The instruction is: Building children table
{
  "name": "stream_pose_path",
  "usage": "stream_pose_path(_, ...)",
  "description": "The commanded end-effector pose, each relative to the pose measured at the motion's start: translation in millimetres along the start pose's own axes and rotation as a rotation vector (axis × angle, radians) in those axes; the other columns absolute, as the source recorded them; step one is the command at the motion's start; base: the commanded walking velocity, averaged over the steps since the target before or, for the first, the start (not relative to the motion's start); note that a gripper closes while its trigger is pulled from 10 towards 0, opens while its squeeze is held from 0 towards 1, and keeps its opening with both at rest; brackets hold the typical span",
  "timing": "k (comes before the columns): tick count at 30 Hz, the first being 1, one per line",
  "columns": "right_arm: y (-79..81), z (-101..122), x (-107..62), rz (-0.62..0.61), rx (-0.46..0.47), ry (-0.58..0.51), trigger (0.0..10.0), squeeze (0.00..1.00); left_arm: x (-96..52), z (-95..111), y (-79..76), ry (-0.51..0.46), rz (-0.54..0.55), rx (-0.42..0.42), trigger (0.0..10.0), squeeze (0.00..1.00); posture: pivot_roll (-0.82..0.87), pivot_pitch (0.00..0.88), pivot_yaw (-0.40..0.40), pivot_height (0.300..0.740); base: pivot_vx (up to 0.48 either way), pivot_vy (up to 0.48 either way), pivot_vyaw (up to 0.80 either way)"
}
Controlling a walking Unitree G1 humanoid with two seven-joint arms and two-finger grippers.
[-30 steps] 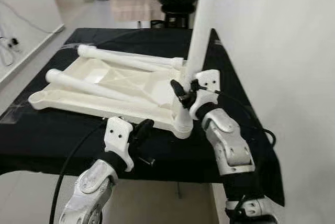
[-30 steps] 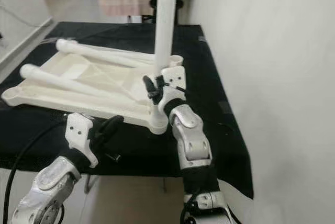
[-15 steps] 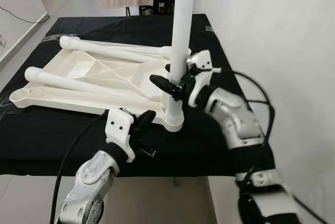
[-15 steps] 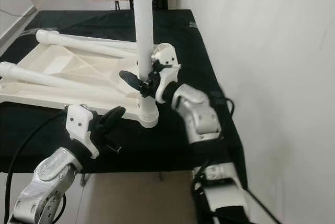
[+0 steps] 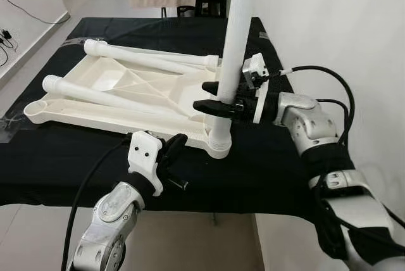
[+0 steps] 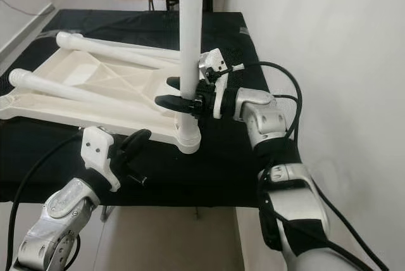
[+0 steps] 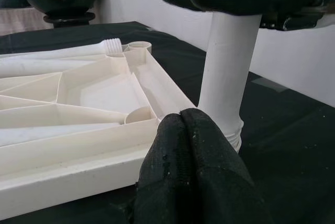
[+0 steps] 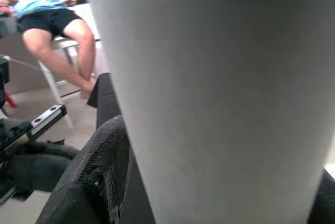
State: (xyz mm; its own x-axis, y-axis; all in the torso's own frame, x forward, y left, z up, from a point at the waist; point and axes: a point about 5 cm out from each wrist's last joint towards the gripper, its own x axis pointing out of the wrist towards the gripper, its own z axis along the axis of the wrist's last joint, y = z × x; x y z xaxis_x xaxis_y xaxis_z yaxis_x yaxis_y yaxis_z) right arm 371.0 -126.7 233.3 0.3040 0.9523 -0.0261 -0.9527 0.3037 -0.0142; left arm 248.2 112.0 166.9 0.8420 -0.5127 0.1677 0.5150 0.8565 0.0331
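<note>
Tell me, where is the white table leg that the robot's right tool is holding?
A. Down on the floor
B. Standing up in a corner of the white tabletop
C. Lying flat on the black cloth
B: the right tool grips the table leg, which stands upright in the near corner socket of the upside-down tabletop.

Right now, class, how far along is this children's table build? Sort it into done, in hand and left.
Done: the white tabletop lies upside down on the black cloth. In hand: the right gripper clasps an upright leg standing in the near corner socket, while the left gripper sits shut beside the tabletop's edge. Left: two loose legs lie across the tabletop.
</note>
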Motion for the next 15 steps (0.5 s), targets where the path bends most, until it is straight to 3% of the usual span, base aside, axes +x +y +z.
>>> stream_pose_path(1,0.6,-1.3,0.7,0.033,0.003,-0.005,9.0,0.00,-1.8,0.0,-2.0,0.002,-0.004,0.006,10.0,0.00,0.07,0.066,-0.042,0.740,0.000,0.000,0.00)
stream_pose_path(2,0.2,-1.6,-0.1,0.043,0.006,-0.008,0.4,0.00,-1.6,0.4,-2.4,0.000,-0.005,0.006,10.0,0.00,0.07,0.067,-0.043,0.740,0.000,0.000,0.00)
stream_pose_path(15,-3.4,-1.3,0.2,0.063,0.009,-0.038,0.0,0.00,-0.6,2.0,-3.3,-0.005,-0.014,0.005,10.0,0.00,0.06,0.069,-0.040,0.740,0.000,0.000,0.00)
